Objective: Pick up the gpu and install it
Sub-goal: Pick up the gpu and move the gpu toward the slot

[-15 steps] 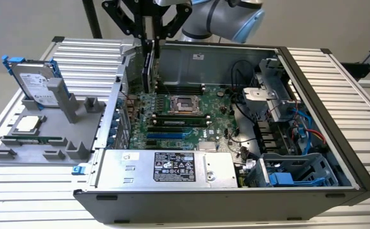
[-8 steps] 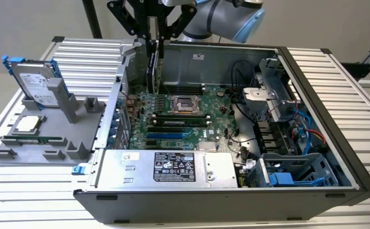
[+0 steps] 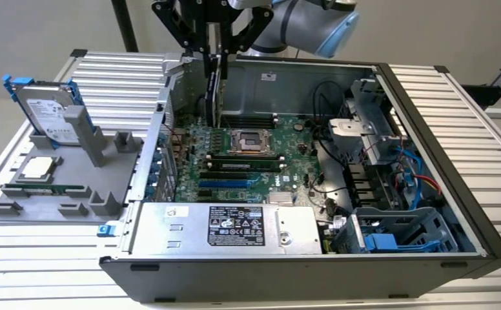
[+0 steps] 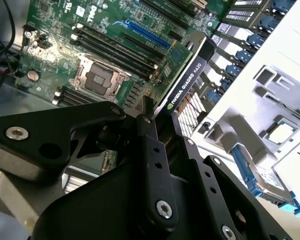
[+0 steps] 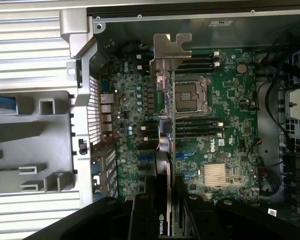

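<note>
The gpu (image 3: 214, 90) hangs on edge above the motherboard (image 3: 242, 155) inside the open computer case, near the case's rear wall on the exterior view's left. My gripper (image 3: 214, 59) is shut on its upper edge. In the second wrist view the gpu (image 4: 182, 75) shows its green board face and black shroud edge between the black fingers (image 4: 151, 145). In the first wrist view the gpu (image 5: 167, 130) appears edge-on, its metal bracket (image 5: 171, 47) at the far end, held over the expansion slots (image 5: 190, 150) by the gripper (image 5: 165, 202).
The case wall (image 3: 440, 129) rings the motherboard, with a silver power supply (image 3: 224, 226), drive cage (image 3: 397, 232) and cables (image 3: 405, 174). On the exterior view's left a grey fixture tray (image 3: 26, 213) holds a blue-framed hard drive (image 3: 48, 113), a processor (image 3: 37, 168) and a memory stick (image 3: 44, 190).
</note>
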